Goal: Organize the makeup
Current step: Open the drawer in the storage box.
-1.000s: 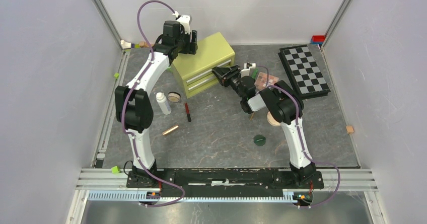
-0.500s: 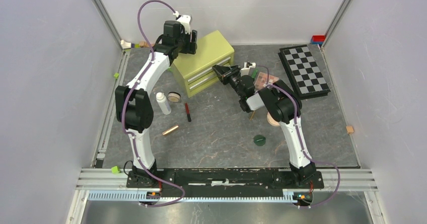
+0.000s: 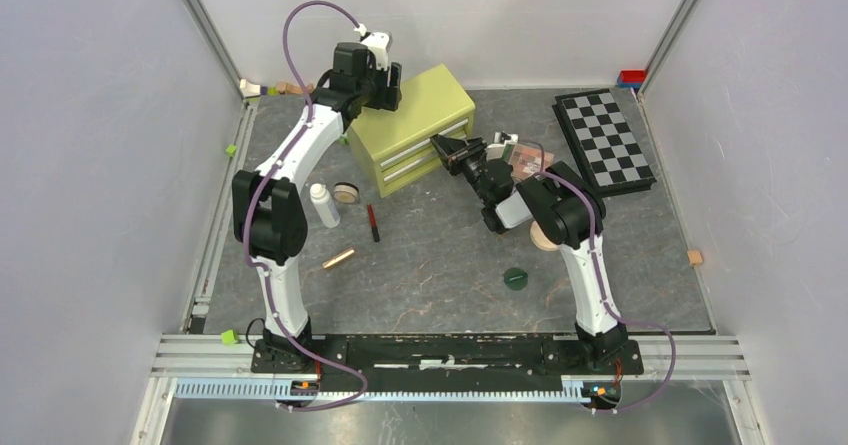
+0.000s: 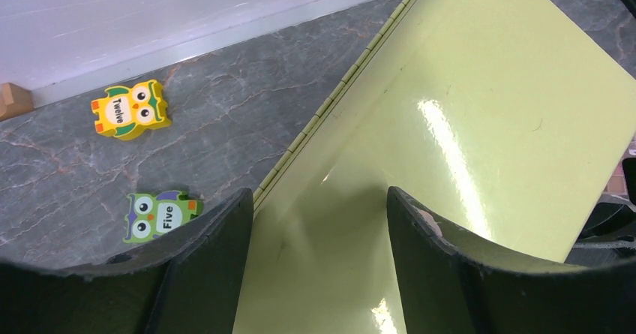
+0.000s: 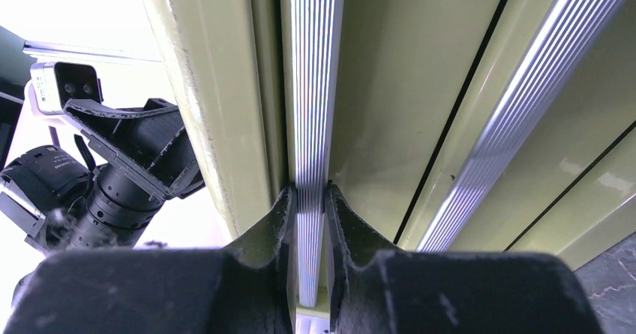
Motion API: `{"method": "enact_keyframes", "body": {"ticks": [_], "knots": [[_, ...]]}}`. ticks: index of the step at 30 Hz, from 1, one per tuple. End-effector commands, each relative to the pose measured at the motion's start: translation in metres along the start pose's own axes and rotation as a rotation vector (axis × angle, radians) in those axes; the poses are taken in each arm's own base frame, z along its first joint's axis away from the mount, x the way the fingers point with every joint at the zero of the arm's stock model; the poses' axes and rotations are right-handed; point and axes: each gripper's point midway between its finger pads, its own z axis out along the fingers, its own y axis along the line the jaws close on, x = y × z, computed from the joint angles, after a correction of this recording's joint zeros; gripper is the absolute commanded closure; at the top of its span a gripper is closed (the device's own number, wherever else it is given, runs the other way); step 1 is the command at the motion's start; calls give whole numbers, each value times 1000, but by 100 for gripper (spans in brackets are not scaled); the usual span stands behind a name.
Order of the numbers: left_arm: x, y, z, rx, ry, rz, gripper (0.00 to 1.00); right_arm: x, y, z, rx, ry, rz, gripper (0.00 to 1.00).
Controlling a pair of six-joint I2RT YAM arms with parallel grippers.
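Between the jaws of our right gripper [image 5: 307, 199], apart a second ago, the drawer handle [image 5: 311, 86] now sits clamped; we can pull next.

We see a green chest [image 3: 420, 100] at the back of the table [image 3: 440, 255]. Our left gripper [image 3: 388, 77] hangs over its rear left corner. Our right gripper [image 3: 440, 144] meets the top drawer's handle [image 3: 410, 151] from the right. Near the chest's front a white bottle [image 3: 323, 205] stands beside a compact [image 3: 346, 193], with a pencil [image 3: 373, 222] and a rose-gold tube [image 3: 339, 258] nearer us. A green disc [image 3: 515, 279] lies by the right arm, which partly hides a second compact [image 3: 543, 237] and a palette [image 3: 527, 157]. A chequered board [image 3: 603, 142] sits far right.
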Motion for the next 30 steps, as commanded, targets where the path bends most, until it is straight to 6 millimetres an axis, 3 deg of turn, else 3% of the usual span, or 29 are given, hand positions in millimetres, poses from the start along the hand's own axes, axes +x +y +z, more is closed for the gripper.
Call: {"method": "enact_keyframes", "body": {"ticks": [1, 13, 23, 30], "knots": [[53, 2, 10, -2, 171, 20, 29, -22, 46, -7, -112, -65, -38, 91], [55, 4, 12, -18, 175, 18, 28, -17, 27, -23, 0, -27, -139, 92], [12, 7, -20, -42, 71, 45, 20, -11, 22, -20, 6, 4, -137, 92], [20, 7, -14, -47, 90, 48, 17, -11, 21, -22, 17, 9, -158, 92]]}}
